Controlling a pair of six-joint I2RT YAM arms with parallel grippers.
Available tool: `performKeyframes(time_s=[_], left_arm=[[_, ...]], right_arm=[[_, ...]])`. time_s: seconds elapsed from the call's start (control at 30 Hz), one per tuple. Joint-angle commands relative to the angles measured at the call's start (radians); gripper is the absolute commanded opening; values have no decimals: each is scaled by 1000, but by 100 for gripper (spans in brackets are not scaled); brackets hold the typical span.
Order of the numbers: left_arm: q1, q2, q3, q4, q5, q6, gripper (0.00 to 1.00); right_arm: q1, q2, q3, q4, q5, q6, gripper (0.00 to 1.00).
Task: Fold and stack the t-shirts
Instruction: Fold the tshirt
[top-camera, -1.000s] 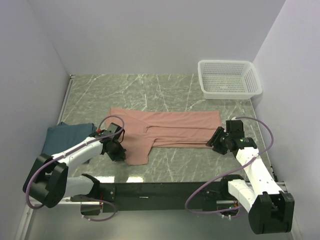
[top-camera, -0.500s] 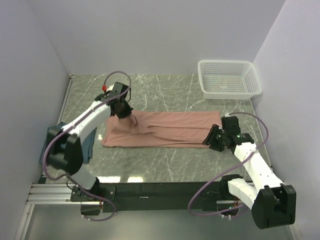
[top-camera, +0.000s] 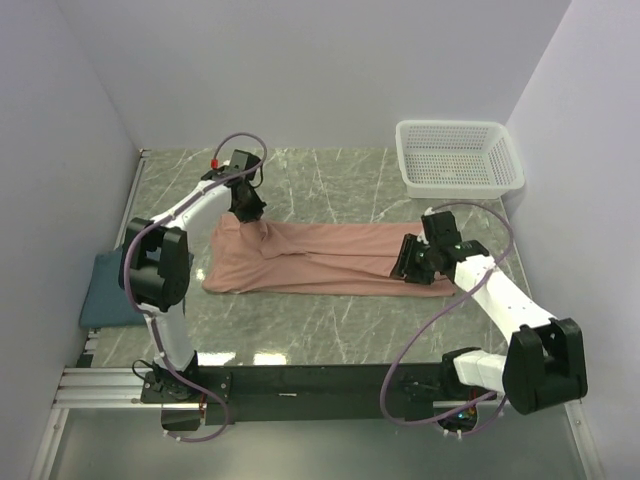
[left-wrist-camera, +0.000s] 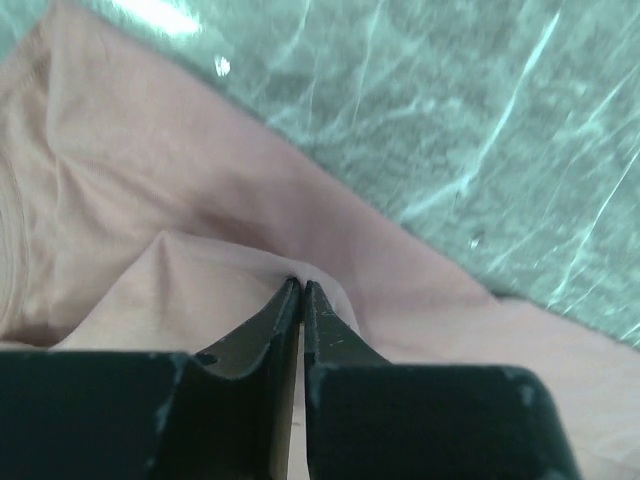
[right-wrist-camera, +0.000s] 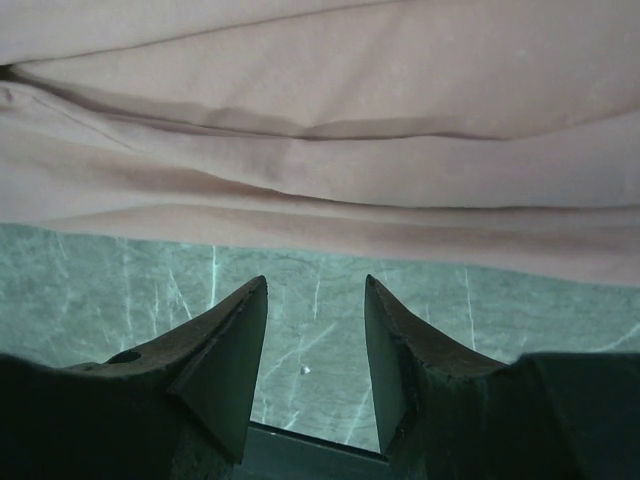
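The salmon-pink t-shirt (top-camera: 330, 255) lies folded into a long band across the middle of the table. My left gripper (top-camera: 252, 212) is at the shirt's far left corner, shut on a pinch of the pink cloth (left-wrist-camera: 150, 200), which tents up to the fingertips of the left gripper (left-wrist-camera: 300, 285). My right gripper (top-camera: 403, 265) is at the shirt's right end, near its front edge. In the right wrist view the right gripper (right-wrist-camera: 312, 290) is open over bare marble, nothing between the fingers, with the shirt's edge (right-wrist-camera: 320, 100) just beyond them. The dark teal-blue t-shirt (top-camera: 105, 290) lies at the table's left edge.
A white mesh basket (top-camera: 455, 124) stands at the back right corner. The green marble table (top-camera: 330, 190) is walled on the left, back and right. The black rail with the arm bases runs along the near edge.
My left gripper carried the shirt's near-left flap from the front edge up and over to the far left. The right gripper slid leftward along the shirt's right end, staying open.
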Motion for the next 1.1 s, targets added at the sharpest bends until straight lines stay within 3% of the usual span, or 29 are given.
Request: performKeyframes(time_s=[0.0, 0.43, 0.5, 0.57, 0.63, 0.73, 1.07], left_arm=[[18, 18, 75, 54, 19, 17, 11], [54, 48, 75, 122, 19, 37, 19], [57, 41, 93, 84, 21, 48, 24], [57, -10, 68, 74, 7, 58, 44], [60, -95, -6, 68, -11, 65, 63], [74, -242, -150, 53, -51, 55, 79], [183, -642, -617, 10, -87, 25, 86]], right_arm=[[30, 33, 56, 35, 25, -33, 51], [39, 76, 94, 26, 106, -51, 51], [40, 84, 114, 17, 108, -74, 51], [45, 96, 128, 15, 109, -93, 51], [60, 112, 154, 11, 115, -126, 51], [100, 154, 200, 3, 146, -156, 52], [232, 357, 353, -9, 215, -332, 53]])
